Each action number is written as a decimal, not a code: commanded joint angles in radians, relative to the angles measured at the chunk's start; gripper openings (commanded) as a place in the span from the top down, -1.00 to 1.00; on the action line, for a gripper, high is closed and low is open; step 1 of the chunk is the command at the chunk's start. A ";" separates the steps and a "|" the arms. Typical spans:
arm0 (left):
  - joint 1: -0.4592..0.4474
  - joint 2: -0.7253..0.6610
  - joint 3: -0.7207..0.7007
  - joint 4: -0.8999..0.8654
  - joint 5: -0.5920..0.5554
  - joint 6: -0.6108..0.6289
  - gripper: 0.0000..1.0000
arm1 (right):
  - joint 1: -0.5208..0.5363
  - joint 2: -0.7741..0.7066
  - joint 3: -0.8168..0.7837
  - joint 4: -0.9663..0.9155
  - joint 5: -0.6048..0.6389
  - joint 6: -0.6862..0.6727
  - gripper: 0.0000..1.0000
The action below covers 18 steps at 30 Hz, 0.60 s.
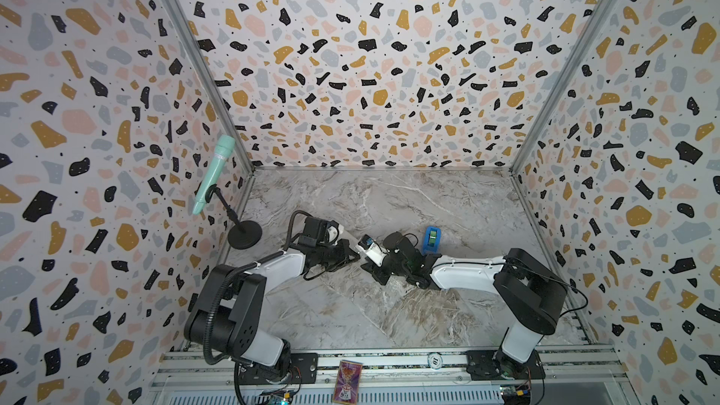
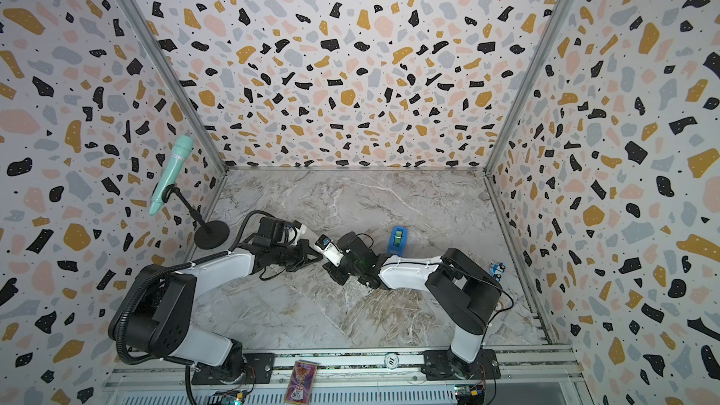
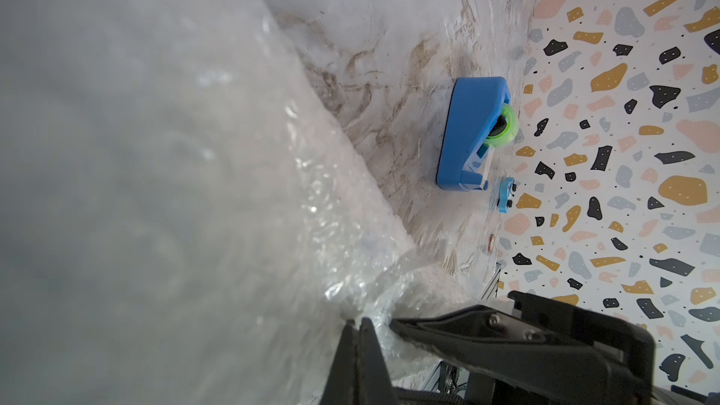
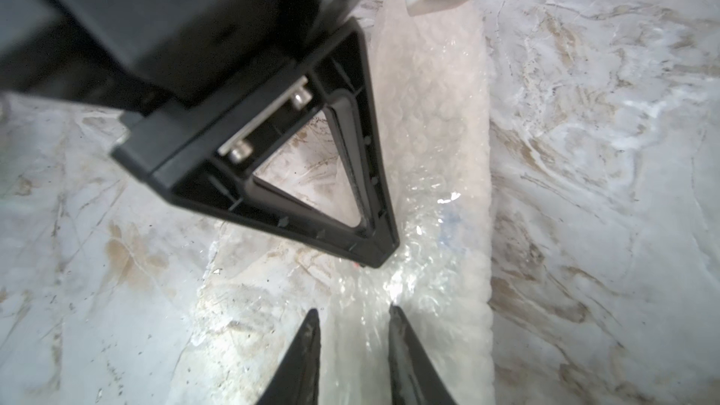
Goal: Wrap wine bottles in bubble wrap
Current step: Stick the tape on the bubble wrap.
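The wine bottle (image 4: 448,227) lies on the table (image 1: 389,196), rolled inside the bubble wrap (image 4: 428,130); only faint blue label marks show through. The left gripper (image 3: 372,325) is clamped on a bunched fold of wrap, likely so the roll cannot spring loose. The right gripper (image 4: 352,315) straddles the roll, its 2 jaws apart, gripping nothing. The blue tape dispenser (image 3: 467,130) stands near, probably for sealing

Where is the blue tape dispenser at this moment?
In both top views the blue tape dispenser stands on the marble table, on the robot's right side, just beyond the wrist of the right arm, towards the back wall.
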 commanded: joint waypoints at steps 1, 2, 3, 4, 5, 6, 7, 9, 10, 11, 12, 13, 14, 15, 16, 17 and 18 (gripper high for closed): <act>0.007 0.020 0.012 -0.048 -0.031 0.024 1.00 | 0.006 -0.022 0.006 -0.146 -0.044 0.030 0.37; 0.007 0.022 0.015 -0.049 -0.031 0.025 1.00 | 0.006 -0.025 0.011 -0.151 -0.046 0.033 0.37; 0.007 0.021 0.017 -0.052 -0.033 0.028 1.00 | 0.006 -0.028 0.017 -0.156 -0.049 0.036 0.37; 0.007 0.023 0.020 -0.052 -0.033 0.029 1.00 | 0.005 -0.034 0.024 -0.161 -0.055 0.037 0.37; 0.007 0.024 0.021 -0.054 -0.033 0.031 1.00 | 0.005 -0.037 0.030 -0.167 -0.057 0.039 0.37; 0.007 0.024 0.021 -0.053 -0.033 0.031 1.00 | 0.004 -0.041 0.036 -0.171 -0.058 0.043 0.37; 0.007 0.023 0.023 -0.054 -0.032 0.030 1.00 | 0.003 -0.047 0.043 -0.178 -0.060 0.047 0.37; 0.007 0.022 0.022 -0.055 -0.033 0.032 1.00 | -0.003 -0.054 0.054 -0.187 -0.068 0.055 0.37; 0.007 0.022 0.023 -0.054 -0.033 0.032 1.00 | -0.007 -0.059 0.060 -0.191 -0.074 0.061 0.37; 0.007 0.024 0.023 -0.054 -0.033 0.033 1.00 | -0.010 -0.064 0.064 -0.192 -0.086 0.065 0.37; 0.007 0.023 0.023 -0.054 -0.033 0.032 1.00 | -0.014 -0.067 0.067 -0.191 -0.093 0.072 0.37; 0.007 0.025 0.022 -0.054 -0.033 0.031 1.00 | -0.020 -0.067 0.071 -0.191 -0.104 0.080 0.37; 0.007 0.025 0.023 -0.053 -0.033 0.032 1.00 | -0.026 -0.070 0.076 -0.190 -0.116 0.086 0.37; 0.007 0.025 0.023 -0.052 -0.033 0.032 1.00 | -0.029 -0.073 0.080 -0.191 -0.125 0.092 0.38; 0.007 0.026 0.022 -0.052 -0.033 0.032 1.00 | -0.033 -0.077 0.084 -0.191 -0.135 0.097 0.38; 0.007 0.026 0.023 -0.052 -0.033 0.032 1.00 | -0.035 -0.079 0.088 -0.190 -0.141 0.101 0.39; 0.007 0.027 0.022 -0.053 -0.033 0.032 1.00 | -0.037 -0.082 0.092 -0.191 -0.146 0.105 0.39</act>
